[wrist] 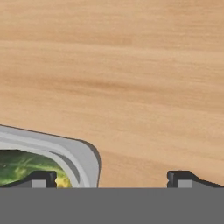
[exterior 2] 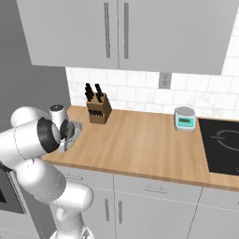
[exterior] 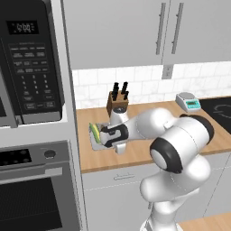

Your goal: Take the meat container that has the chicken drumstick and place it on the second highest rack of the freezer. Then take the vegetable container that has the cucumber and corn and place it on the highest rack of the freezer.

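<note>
1. While my arm hung low over the wooden counter (exterior: 189, 135), the counter was the biggest thing before me, running from the oven column on one side toward the dark cooktop (exterior 2: 224, 140) on the other.
2. Wide bare wood lay past the tray's corner, so I judged there was plenty of room to shift sideways; the knife block (exterior: 118, 101) stood just behind the tray, and I would have kept my wrist clear of it on any lift.
3. The vegetable container (wrist: 83, 153), a shallow grey tray, sat near the counter's oven-side end, its rounded corner showing at the lower edge of the hand view.
4. My gripper (wrist: 111, 178) stood spread to its widest, holding nothing, one tip over the tray's inside and the other over bare wood, so the rim lay between them.
5. To do this well, I judged, I should settle squarely down over that rim before closing, rather than clip the curved corner, where a hold could slip.
6. The cucumber and corn (exterior: 95, 131) lay inside as a green and yellow patch, close to my tip.
</note>
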